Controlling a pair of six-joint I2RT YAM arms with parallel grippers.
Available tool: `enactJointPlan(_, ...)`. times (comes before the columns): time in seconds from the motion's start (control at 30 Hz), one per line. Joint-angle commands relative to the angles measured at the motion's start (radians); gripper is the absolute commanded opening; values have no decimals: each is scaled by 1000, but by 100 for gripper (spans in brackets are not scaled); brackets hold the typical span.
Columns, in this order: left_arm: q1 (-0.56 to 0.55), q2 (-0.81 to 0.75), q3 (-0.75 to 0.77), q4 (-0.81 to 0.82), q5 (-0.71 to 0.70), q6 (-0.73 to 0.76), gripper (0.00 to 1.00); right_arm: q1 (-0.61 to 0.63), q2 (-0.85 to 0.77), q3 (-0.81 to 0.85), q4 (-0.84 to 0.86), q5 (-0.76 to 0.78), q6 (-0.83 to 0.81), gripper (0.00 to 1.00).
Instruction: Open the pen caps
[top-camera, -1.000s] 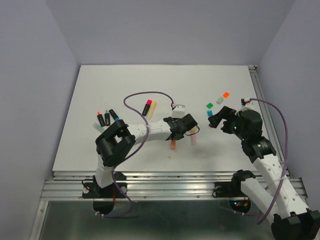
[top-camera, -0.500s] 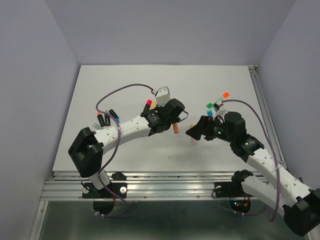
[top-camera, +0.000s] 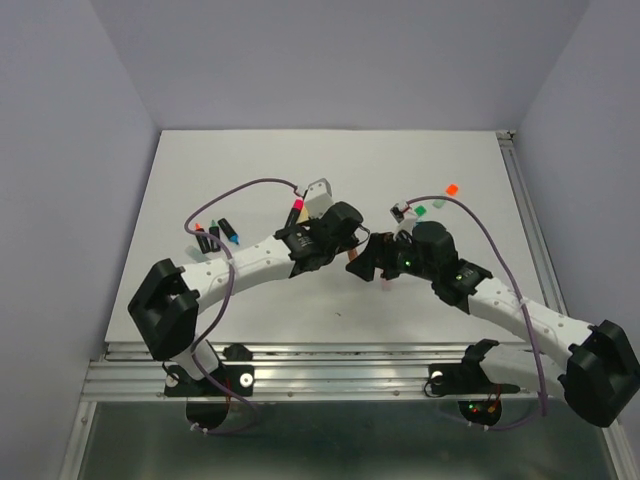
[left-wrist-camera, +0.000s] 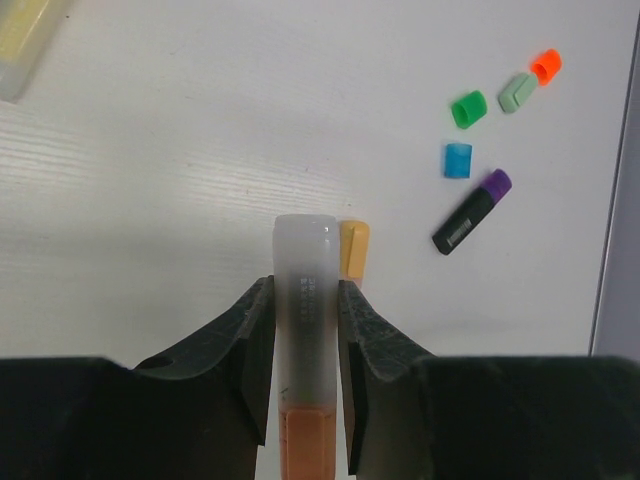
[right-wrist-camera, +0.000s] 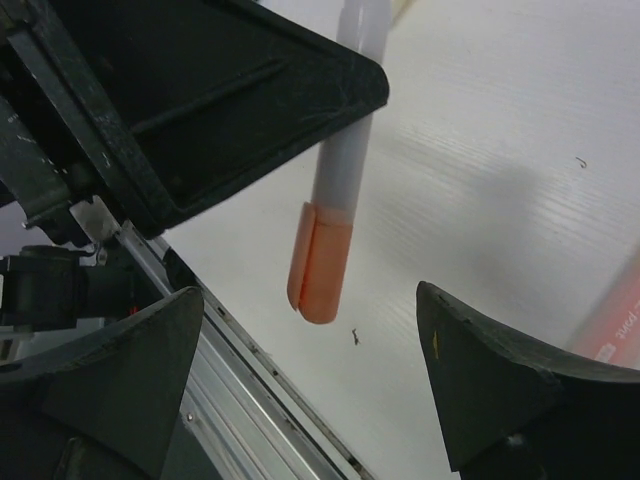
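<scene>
Above the middle of the table (top-camera: 200, 180), the left gripper (left-wrist-camera: 303, 292) stays clamped on the pastel pen (left-wrist-camera: 303, 255) while the right gripper (right-wrist-camera: 310, 297), jaws apart, has swung in from three o'clock to bracket its peach cap (right-wrist-camera: 320, 262), ready to pull it off.

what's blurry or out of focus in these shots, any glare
Left wrist view: the pale yellow pen in the top-left corner is soft, while the small green plastic cap on the table is crisp. Right wrist view: the pink pen at the right edge is fairly clear; the grey pen with the orange cap is sharp. Top external view: even light, no glare.
</scene>
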Motion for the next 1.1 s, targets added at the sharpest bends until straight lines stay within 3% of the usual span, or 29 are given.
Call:
enactJointPlan(0.0,0,-61,-22,55,11,-36,0,30,38,88,129,34,-3,89)
enactJointPlan(0.13,0,-76,-39,70,19,-39,0,47,77,80,147,47,8,80)
enactJointPlan(0.37,0,-101,-59,81,13,-45,0,67,95,62,179,37,40,50)
enactJointPlan(0.47,1,-110,-68,84,5,-57,0,73,100,65,178,15,52,27)
enactJointPlan(0.57,9,-124,-67,84,-19,-60,0,75,100,65,150,-7,62,15)
enactJointPlan(0.63,30,-147,-68,93,-60,-57,0,81,88,54,130,-38,68,2)
enactJointPlan(0.83,142,-187,-70,104,-103,4,0,101,-16,-9,78,-142,66,1)
enactJointPlan(0.97,272,-201,-91,105,-197,35,0,109,-109,-59,43,-235,72,1)
enactJointPlan(1.07,387,-190,-99,111,-142,72,0,112,-143,-83,21,-309,83,1)
